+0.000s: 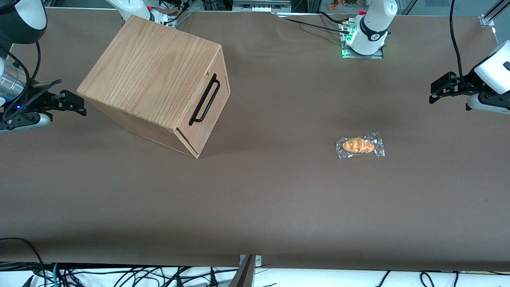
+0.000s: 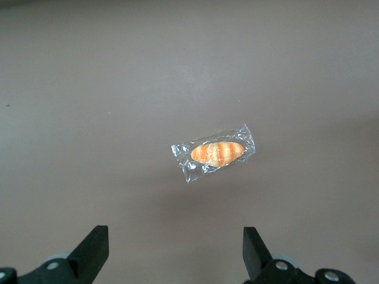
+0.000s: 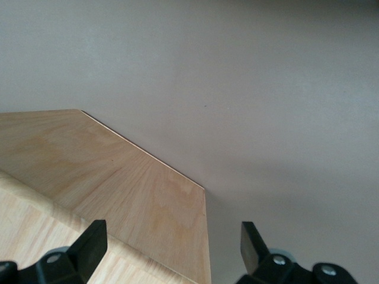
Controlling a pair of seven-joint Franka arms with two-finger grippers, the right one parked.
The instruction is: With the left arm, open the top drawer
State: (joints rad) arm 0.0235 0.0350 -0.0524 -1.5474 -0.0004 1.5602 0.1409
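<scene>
left arm [image 1: 492, 73] | raised, pointing straight down | tool [image 1: 432, 93] | fingers [image 2: 95, 245] spread wide

Light even, diffuse, from overhead; brown table [image 1: 279, 191] matte, no glare. Soft shadow beside cabinet [image 1: 151, 75] base. Wrapped bun [image 2: 217, 153] below open gripper [image 2: 174, 254] shows small specular glints on plastic. Gripper fingers [image 2: 95, 245] close to lens, slightly soft. Green glow at left arm [image 1: 372, 28] base.

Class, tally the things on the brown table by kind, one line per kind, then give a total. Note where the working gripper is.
Wooden cabinet with top drawer: 1
Wrapped bread roll: 1
Total: 2
The left gripper hangs open above the table's working-arm end, holding nothing.
</scene>
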